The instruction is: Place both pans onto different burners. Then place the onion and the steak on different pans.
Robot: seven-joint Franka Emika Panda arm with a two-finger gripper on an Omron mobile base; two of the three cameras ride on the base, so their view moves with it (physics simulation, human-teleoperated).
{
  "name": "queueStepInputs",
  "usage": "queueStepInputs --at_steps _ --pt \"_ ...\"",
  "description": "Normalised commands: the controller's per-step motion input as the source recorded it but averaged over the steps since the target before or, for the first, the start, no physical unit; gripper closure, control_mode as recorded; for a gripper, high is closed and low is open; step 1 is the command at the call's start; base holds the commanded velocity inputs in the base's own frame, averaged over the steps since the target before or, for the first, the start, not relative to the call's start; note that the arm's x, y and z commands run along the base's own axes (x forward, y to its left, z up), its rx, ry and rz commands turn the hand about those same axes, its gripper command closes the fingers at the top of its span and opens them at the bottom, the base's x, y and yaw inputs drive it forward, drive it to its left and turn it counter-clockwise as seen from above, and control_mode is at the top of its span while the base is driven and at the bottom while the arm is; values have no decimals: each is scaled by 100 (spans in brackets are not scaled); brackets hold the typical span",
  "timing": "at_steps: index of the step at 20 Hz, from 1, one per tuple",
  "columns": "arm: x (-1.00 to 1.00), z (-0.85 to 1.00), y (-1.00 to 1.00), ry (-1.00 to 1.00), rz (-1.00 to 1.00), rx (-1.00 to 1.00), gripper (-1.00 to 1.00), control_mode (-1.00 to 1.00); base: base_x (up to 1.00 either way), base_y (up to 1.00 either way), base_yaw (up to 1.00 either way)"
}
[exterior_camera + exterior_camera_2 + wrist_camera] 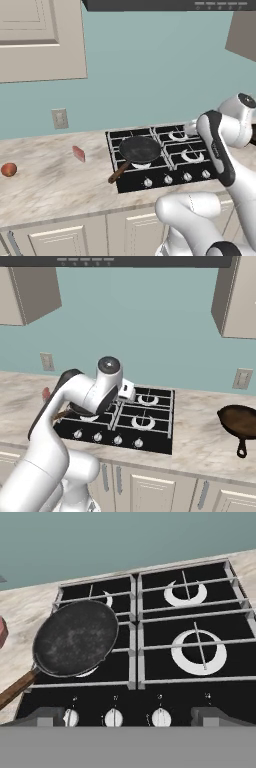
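Black pan (76, 638) sits on burner, seemingly front-left.

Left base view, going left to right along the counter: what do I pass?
Small round orange-brown onion → flat pinkish-red steak slab → black frying pan with brown wooden handle on the black cooktop → silvery-white ring burners.

Black pan (139, 149) covers the cooktop's (150, 647) front-left burner, wooden handle (119, 172) jutting past the cooktop's left edge. Both right burners (198, 651) open from above. Bench (45, 185) left of cooktop open around steak (78, 153) and onion (8, 169). Reddish-brown pan (241, 422) sits right of cooktop.
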Motion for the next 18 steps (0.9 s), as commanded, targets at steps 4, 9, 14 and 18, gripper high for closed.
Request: queueStepInputs --at_steps 4,9,14,18 --pt "-1 0 -40 -2 8 0 -100 -100 0 0 0" --pt "-2 2 -36 0 7 0 -100 -100 0 0 0" --pt "0 0 -28 0 1 0 -100 -100 0 0 0" --pt "0 0 -30 0 1 0 -100 -100 0 0 0"
